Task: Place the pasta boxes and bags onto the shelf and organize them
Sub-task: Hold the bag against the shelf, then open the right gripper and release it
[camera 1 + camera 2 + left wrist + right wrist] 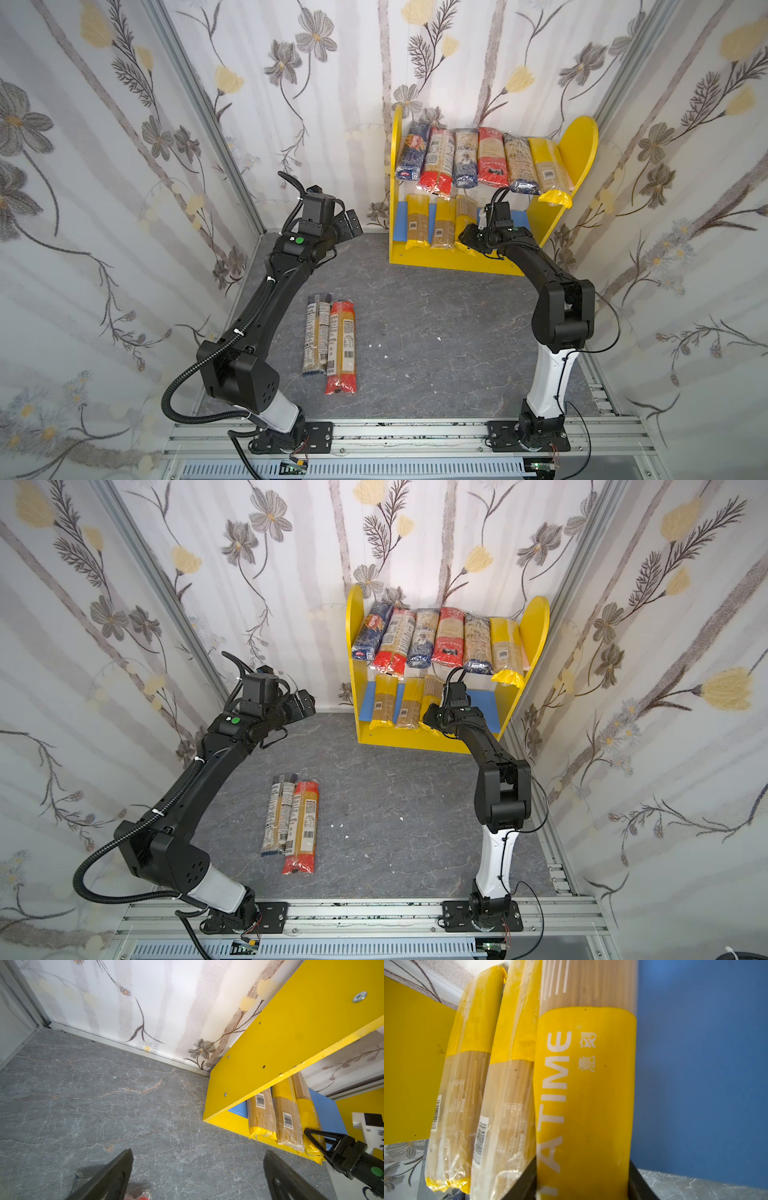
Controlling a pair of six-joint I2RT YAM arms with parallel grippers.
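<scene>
The shelf (pixel 453 262) (pixel 409 742) stands at the back right. Several pasta packets (pixel 465 158) lie side by side on its upper board. Two yellow-ended packets (pixel 417 226) (pixel 467 1084) rest on the blue lower board (pixel 695 1064). Beside them is a third yellow-ended packet (pixel 583 1095) (pixel 307 1113), and my right gripper (pixel 463 241) (pixel 583 1167) is opening around its front end. Two more packets lie on the floor in both top views, a blue-ended one (pixel 318 332) and a red-ended one (pixel 343 349) (pixel 303 825). My left gripper (pixel 353 222) (pixel 199 1153) hangs open above the floor, left of the shelf.
Patterned walls close in the grey stone-look floor (pixel 436 332) on three sides. An aluminium rail (pixel 395 432) with both arm bases runs along the front. The right part of the blue lower board is bare.
</scene>
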